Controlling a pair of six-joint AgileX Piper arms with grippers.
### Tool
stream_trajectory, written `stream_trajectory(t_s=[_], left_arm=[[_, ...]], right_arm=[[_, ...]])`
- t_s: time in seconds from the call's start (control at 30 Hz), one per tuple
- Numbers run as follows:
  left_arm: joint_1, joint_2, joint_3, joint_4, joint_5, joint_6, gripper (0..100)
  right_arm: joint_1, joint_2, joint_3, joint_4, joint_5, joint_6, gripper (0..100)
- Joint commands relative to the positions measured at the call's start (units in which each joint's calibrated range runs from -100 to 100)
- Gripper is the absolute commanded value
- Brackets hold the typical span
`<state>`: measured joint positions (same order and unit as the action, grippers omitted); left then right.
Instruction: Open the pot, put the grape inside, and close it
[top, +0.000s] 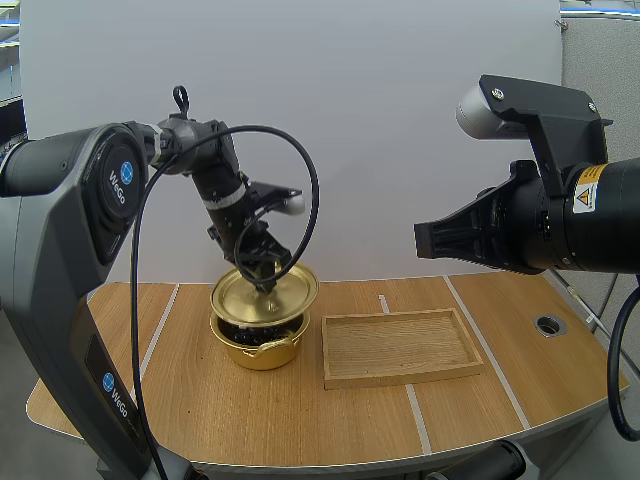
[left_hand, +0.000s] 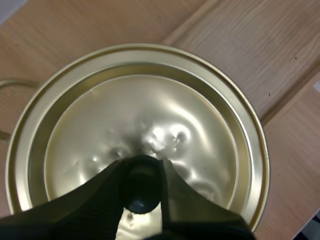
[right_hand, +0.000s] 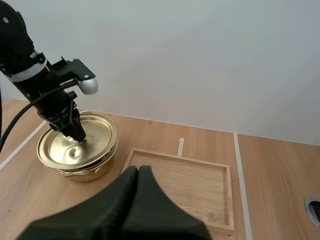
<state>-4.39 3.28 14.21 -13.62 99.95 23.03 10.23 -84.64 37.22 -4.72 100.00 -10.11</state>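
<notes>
A gold pot (top: 262, 350) stands on the table left of centre. Its gold lid (top: 290, 285) lies tilted over the rim, raised at the front. In the gap under the lid's front edge sits a dark mass (top: 238, 322) that looks like grapes. My left gripper (top: 270, 283) points down onto the lid's middle. In the left wrist view the left gripper (left_hand: 142, 167) is shut on the lid's black knob (left_hand: 141, 192). My right gripper (top: 425, 240) hangs high at the right; its fingers lie together as one wedge (right_hand: 137, 172) above the tray.
A shallow wooden tray (top: 400, 345) with nothing in it lies just right of the pot (right_hand: 87, 172). A round grommet hole (top: 548, 324) sits near the table's right edge. Pale lines cross the wooden tabletop.
</notes>
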Motion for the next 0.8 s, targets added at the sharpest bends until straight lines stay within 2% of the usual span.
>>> stream_trajectory(t_s=[0.0, 0.77], left_arm=[[-0.08, -1.04, 5.44, -0.53, -1.7, 1.54, 0], [-0.08, -0.37, 5.45, 4.0, -17.61, 2.16, 0]], right_arm=[[-0.18, -0.62, 0.07, -0.36, 0.0, -0.31, 0], [-0.18, -0.62, 0.07, -0.36, 0.0, -0.31, 0]])
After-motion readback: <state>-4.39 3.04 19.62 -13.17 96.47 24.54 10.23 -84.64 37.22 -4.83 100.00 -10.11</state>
